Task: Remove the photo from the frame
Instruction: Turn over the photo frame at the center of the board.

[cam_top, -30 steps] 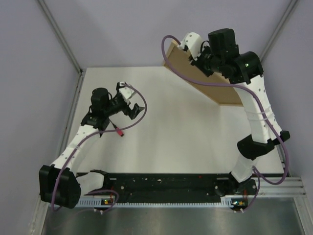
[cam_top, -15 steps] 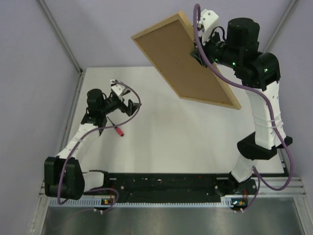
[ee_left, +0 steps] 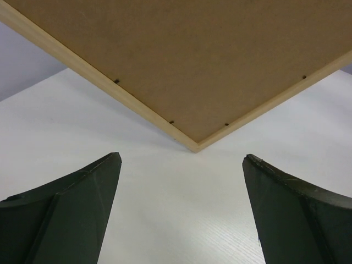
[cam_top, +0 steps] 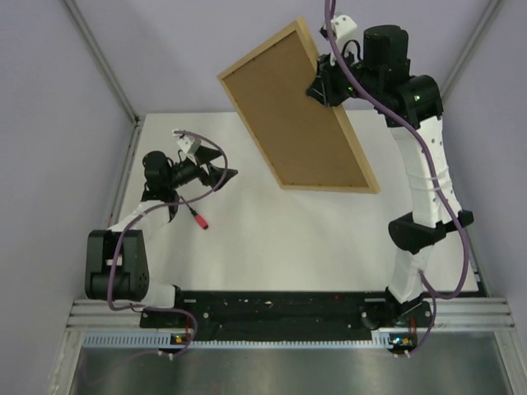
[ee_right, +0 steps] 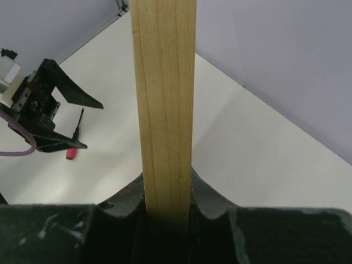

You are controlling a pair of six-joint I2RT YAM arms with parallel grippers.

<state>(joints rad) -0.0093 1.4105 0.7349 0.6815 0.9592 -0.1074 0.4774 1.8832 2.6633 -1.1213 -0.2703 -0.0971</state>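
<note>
While clenching the frame point(cam_top: 292, 115) in the right gripper point(cam_top: 323, 85), held it tilted above the table point(cam_top: 313, 239), facing the wide-open left gripper point(cam_top: 224, 174).

Frame point(ee_right: 164, 99): pale yellowish wood on the edge, fine lengthwise grain, same tone all round the rim
Backing board point(cam_top: 284, 111): flat mid-brown, no pattern; small dark tabs point(ee_left: 171, 122) dotted along its border
Worktop point(cam_top: 313, 247): plain white, faint streaking close up
Walls point(cam_top: 49, 99): pale lilac; corner posts point(cam_top: 103, 58) grey metal
Left arm point(cam_top: 132, 226) and right arm point(cam_top: 428, 181): white shells, black joints, purple cables point(ee_right: 16, 150); 1 green light point(cam_top: 417, 96) on the right arm
Left fingers point(ee_left: 71, 214), right fingers point(ee_right: 212, 201): matt black, scuffed pale in places
Small tool point(cam_top: 198, 220): black shaft, red end
Base rail point(cam_top: 280, 309): black
</note>
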